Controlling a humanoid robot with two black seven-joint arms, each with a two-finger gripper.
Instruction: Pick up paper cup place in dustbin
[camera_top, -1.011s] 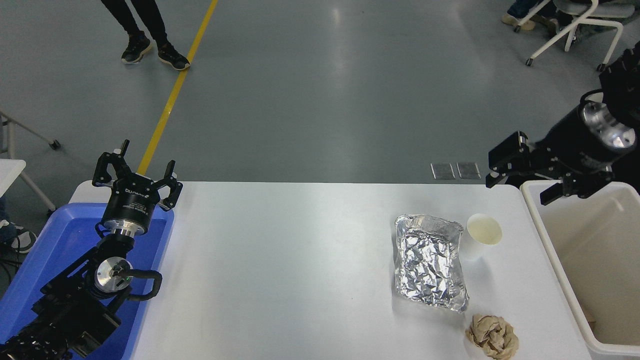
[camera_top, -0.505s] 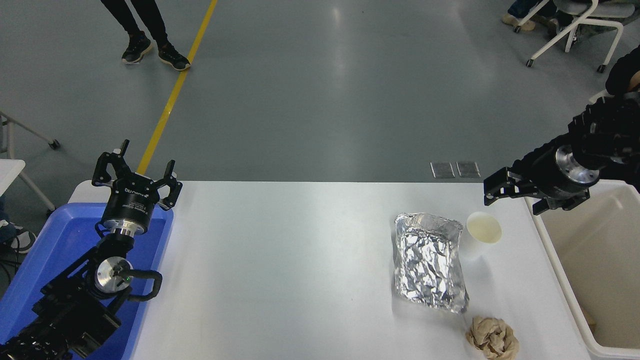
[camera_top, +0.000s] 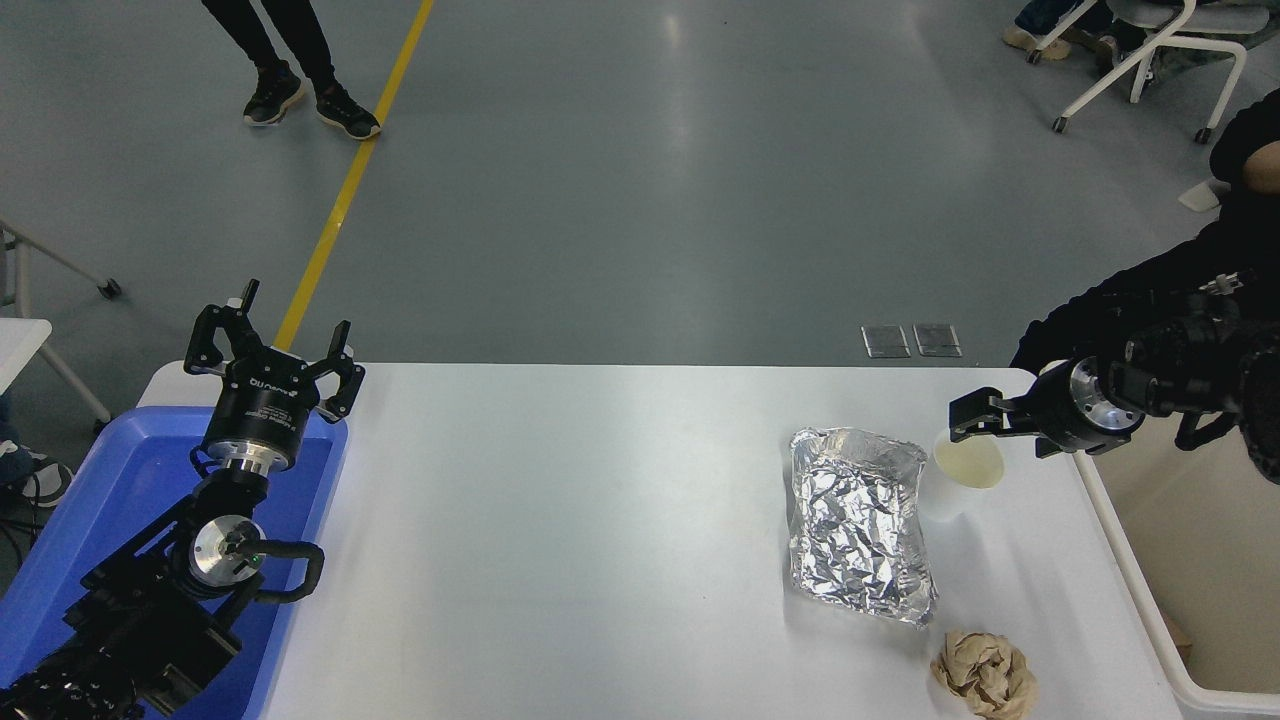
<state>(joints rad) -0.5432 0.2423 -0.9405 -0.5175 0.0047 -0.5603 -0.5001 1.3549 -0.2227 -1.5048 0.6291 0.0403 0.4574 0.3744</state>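
Hovering my right gripper at the paper cup rim, I can't tell its opening; no print legible.

Right tool low, extended leftward; left tool spread.

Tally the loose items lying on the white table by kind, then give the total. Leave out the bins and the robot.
Paper cup: 1
Foil tray: 1
Crumpled brown paper ball: 1
Total: 3
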